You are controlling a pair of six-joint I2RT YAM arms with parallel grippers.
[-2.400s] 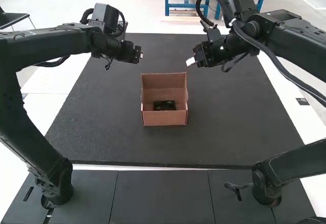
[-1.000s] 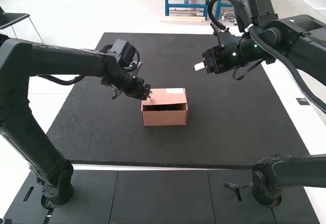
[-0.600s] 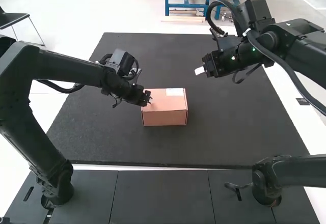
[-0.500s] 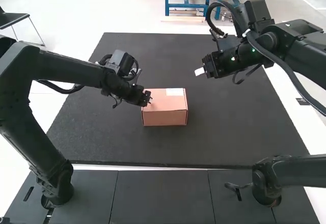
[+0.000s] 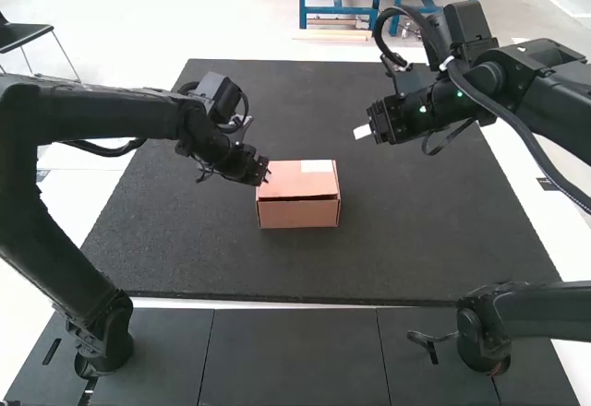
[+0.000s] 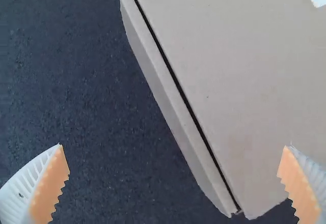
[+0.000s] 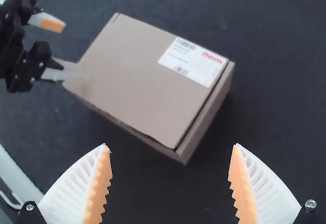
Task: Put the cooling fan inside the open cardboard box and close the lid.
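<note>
Brown cardboard marks the centre of the high frame: the box point(image 5: 297, 194) sits near the middle of the black mat point(image 5: 185, 240), its lid point(image 5: 295, 173) down flat, with a white label point(image 5: 317, 166) on top towards the far right corner. From that view the left gripper point(image 5: 259, 172) is at the box's upper left corner, and the right gripper point(image 5: 362, 131) hangs in the upper right of the frame, well apart from the box. The wrist cameras add what the high one cannot resolve. In the left wrist picture the ribbed white fingers point(image 6: 43, 186) with orange pads stand wide apart in the two lower corners, grasping nothing, and a corner of the box lies between them; a thin dark seam point(image 6: 178, 94) runs where the lid meets the side wall. The right wrist picture looks down on the whole box, its own fingers point(image 7: 91, 183) about half open and empty, and its upper left catches the left gripper, one finger lying along the box's edge and the other out over the mat. Whether that finger presses the cardboard cannot be told. The shut lid covers the inside, and both pairs of fingers are cut off by the lower frame edges.
</note>
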